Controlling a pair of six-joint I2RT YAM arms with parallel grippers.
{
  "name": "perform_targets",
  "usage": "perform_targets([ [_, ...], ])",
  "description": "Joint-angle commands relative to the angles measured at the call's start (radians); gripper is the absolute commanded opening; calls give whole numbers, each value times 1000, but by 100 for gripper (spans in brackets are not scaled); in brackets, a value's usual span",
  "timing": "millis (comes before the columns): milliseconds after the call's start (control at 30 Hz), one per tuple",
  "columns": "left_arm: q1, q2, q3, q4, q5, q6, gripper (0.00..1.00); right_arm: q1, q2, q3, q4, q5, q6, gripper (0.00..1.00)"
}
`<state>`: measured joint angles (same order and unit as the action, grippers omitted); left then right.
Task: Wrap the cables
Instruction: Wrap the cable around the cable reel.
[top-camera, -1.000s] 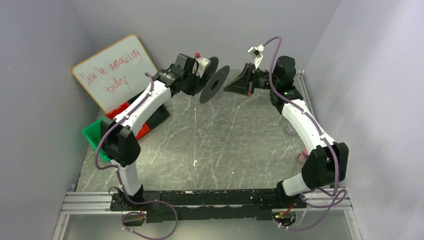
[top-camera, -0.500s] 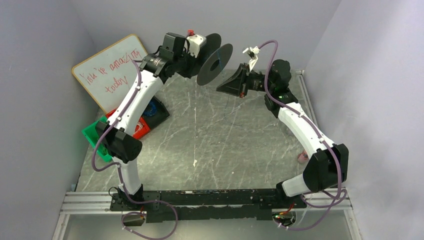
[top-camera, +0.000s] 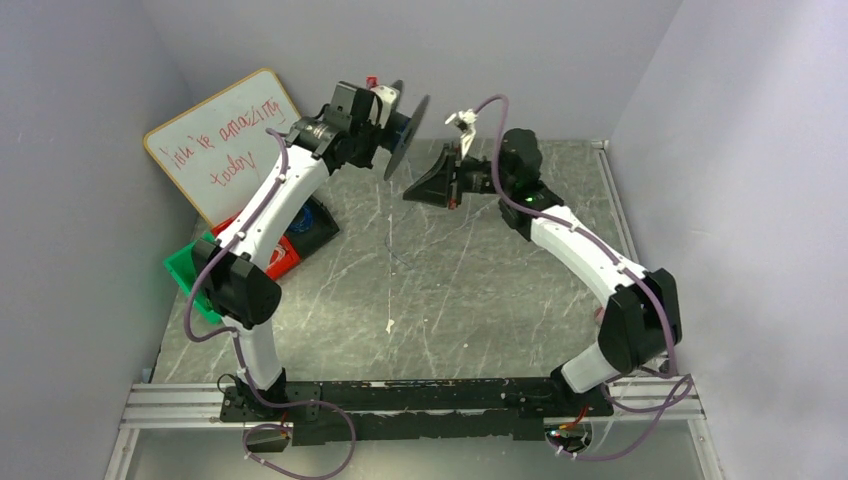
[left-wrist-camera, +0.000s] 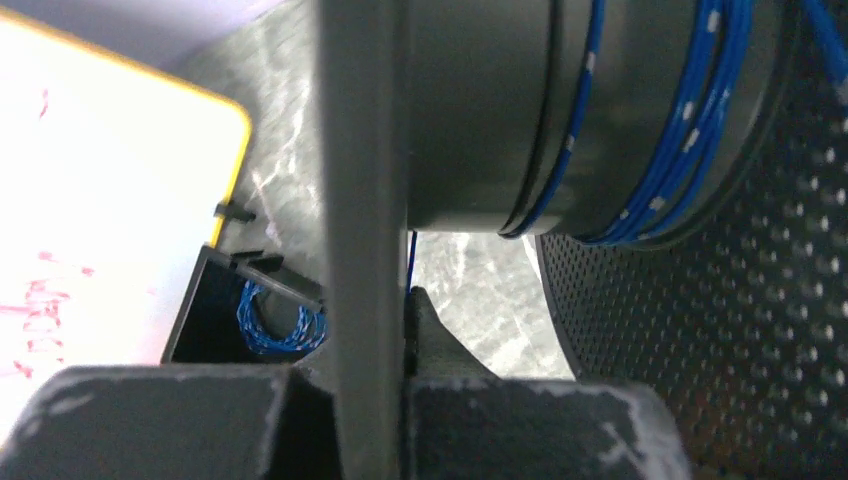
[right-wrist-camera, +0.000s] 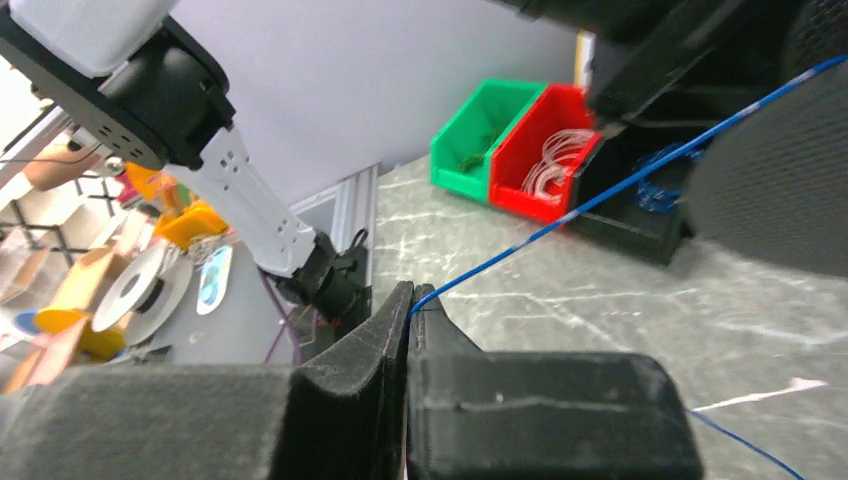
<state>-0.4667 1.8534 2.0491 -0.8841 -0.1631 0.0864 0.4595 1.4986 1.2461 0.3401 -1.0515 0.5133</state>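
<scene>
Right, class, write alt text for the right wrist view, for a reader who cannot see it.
The right pincer, shut, pinches a thin blue wire that runs up and right toward a dark spool at the frame's edge. Behind, on the grey marbled table, sit a green bin and a red bin holding whitish coils.

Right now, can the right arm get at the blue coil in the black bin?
Probably not. The right gripper is shut on the blue strand that runs toward the spool, and the black bin with the coil sits at the far left, beside the left arm.
</scene>
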Motion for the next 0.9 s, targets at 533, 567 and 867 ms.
perform_targets([
  [533, 161, 14, 237, 255, -71, -261, 2, 190, 131, 9, -170, -209, -146, 4],
  [567, 163, -1, 240, 260, -43, -262, 2, 189, 140, 9, -169, -209, -144, 4],
  [867, 181, -88, 287, 237, 123, -282, 2, 187, 217, 5, -170, -222, -161, 4],
])
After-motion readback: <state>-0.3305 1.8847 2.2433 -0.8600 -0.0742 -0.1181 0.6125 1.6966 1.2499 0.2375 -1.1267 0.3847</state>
